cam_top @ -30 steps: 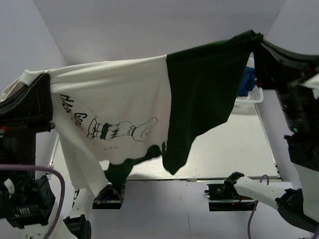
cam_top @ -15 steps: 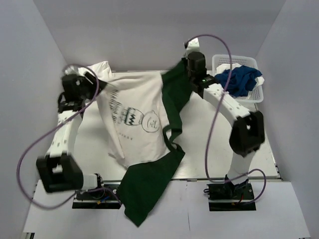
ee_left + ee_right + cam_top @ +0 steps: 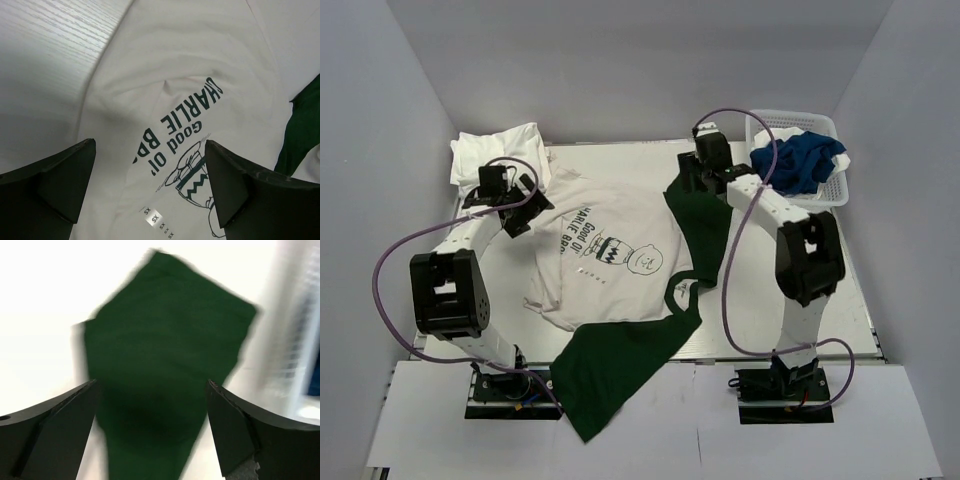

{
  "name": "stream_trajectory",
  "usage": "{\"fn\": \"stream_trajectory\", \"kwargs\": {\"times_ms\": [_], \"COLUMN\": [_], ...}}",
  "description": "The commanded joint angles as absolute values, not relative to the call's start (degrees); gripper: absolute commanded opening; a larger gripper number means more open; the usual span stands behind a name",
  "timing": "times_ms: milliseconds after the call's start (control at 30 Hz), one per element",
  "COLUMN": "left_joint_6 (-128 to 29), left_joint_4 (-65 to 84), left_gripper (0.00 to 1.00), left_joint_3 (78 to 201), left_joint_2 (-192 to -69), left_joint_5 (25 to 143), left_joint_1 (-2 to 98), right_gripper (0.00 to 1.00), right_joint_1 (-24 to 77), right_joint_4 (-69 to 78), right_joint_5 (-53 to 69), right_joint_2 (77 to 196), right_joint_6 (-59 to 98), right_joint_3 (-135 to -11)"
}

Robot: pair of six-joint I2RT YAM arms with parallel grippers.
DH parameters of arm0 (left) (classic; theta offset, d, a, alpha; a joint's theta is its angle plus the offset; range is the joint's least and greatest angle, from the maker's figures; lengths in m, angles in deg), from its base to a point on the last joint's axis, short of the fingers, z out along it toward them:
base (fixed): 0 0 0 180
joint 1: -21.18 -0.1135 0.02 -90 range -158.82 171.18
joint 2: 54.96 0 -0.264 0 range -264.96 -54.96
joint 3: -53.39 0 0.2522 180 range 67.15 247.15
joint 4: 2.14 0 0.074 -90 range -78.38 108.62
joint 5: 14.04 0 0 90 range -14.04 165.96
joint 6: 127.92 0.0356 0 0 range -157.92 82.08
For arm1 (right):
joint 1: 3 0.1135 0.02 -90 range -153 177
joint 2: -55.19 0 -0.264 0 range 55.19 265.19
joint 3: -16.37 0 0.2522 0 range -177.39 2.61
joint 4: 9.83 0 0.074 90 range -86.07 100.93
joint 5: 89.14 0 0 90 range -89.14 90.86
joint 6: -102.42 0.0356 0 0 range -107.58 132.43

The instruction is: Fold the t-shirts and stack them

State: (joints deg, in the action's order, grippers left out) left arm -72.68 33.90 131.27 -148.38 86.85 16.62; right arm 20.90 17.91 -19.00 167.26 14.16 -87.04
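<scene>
Spreading out, by the look of it, and both claws gape wide, empty. The left gripper (image 3: 150, 145) hovers over the white cartoon t-shirt (image 3: 610, 250), softly wrinkled mid-table. The right gripper (image 3: 152, 382) hangs over the matte, crumpled dark green sleeve of the same t-shirt (image 3: 620, 360), which spills off the near edge. Next call: smooth, fold.

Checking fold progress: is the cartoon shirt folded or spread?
Spread: the cartoon shirt lies open on the table, print facing up, rumpled but not folded.
</scene>
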Motion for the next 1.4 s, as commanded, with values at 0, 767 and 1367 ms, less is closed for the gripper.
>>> {"fn": "stream_trajectory", "kwargs": {"times_ms": [0, 767, 1367], "left_joint_6": [-71.58, -77.82, -82.75], "left_joint_4": [36.49, 51.08, 56.62], "left_gripper": [1.0, 0.77, 0.0], "left_joint_3": [129.74, 122.08, 123.48], "left_joint_2": [-144.52, -144.69, -134.77], "left_joint_5": [83.35, 65.41, 54.62], "left_joint_1": [18.45, 31.9, 32.96], "right_gripper": [0.9, 0.9, 0.9], "right_joint_1": [23.71, 35.06, 12.38], "right_joint_4": [15.62, 18.07, 19.22], "right_joint_5": [-7.86, -2.82, -5.65], "right_joint_2": [158.65, 147.39, 139.91], "right_joint_6": [19.8, 42.56, 44.69], "right_joint_3": [-80.83, -44.95, -33.69]}}
